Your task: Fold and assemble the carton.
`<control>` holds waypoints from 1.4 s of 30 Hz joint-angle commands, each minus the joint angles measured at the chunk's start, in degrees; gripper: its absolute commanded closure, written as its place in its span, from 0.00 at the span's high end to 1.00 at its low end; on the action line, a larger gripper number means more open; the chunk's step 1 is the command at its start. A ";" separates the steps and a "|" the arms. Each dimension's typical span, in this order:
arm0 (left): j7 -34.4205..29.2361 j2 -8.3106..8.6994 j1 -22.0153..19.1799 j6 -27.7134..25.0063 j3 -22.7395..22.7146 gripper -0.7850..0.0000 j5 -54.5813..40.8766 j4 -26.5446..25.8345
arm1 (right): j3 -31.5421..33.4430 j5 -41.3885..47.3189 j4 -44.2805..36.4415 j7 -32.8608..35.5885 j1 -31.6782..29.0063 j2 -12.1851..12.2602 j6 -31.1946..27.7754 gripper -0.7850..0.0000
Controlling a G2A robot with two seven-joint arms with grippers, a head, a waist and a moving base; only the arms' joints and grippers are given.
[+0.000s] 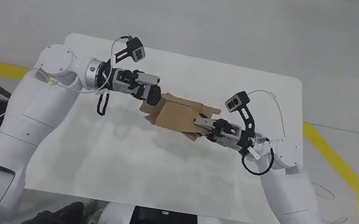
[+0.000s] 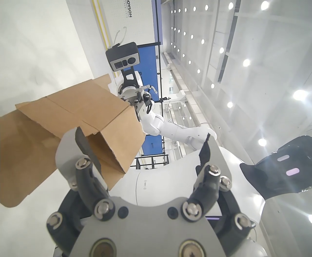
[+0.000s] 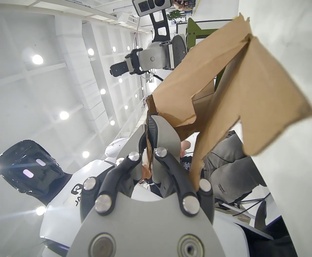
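Seeing carton (image 1: 176, 113) half-open, table (image 1: 156, 172) middle below it. Right gripper (image 3: 149, 121) at one carton end, jaws pinched tight on flap edge. Left gripper (image 2: 143, 136) at opposite carton end; I read jaws spread wide, gripping nothing, one finger (image 2: 73, 143) just beside carton wall.

carton (image 1: 177, 115) over table (image 1: 156, 172) centre | left jaws at its left end | right jaws at its right end

The left end effector (image 2: 142, 136) gapes; right end effector (image 3: 149, 123) pinched closed.
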 commanded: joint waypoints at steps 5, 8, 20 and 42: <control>-1.05 0.01 0.00 0.11 0.08 1.00 -0.75 -0.02 | 0.37 0.77 -0.08 -1.95 -0.07 -0.13 -1.54 0.00; -1.66 0.06 0.18 0.35 -0.01 1.00 -1.31 -0.16 | 0.49 1.11 -0.11 -2.58 0.01 -0.21 -2.48 0.00; -4.39 -0.25 -0.24 1.97 1.10 1.00 -4.85 -0.01 | -0.57 2.31 0.56 -2.89 0.56 -0.70 -4.16 0.00; -5.73 -1.14 -0.88 2.49 2.46 0.84 -10.08 1.04 | -4.02 2.68 5.81 -3.48 2.67 -2.17 -6.80 0.00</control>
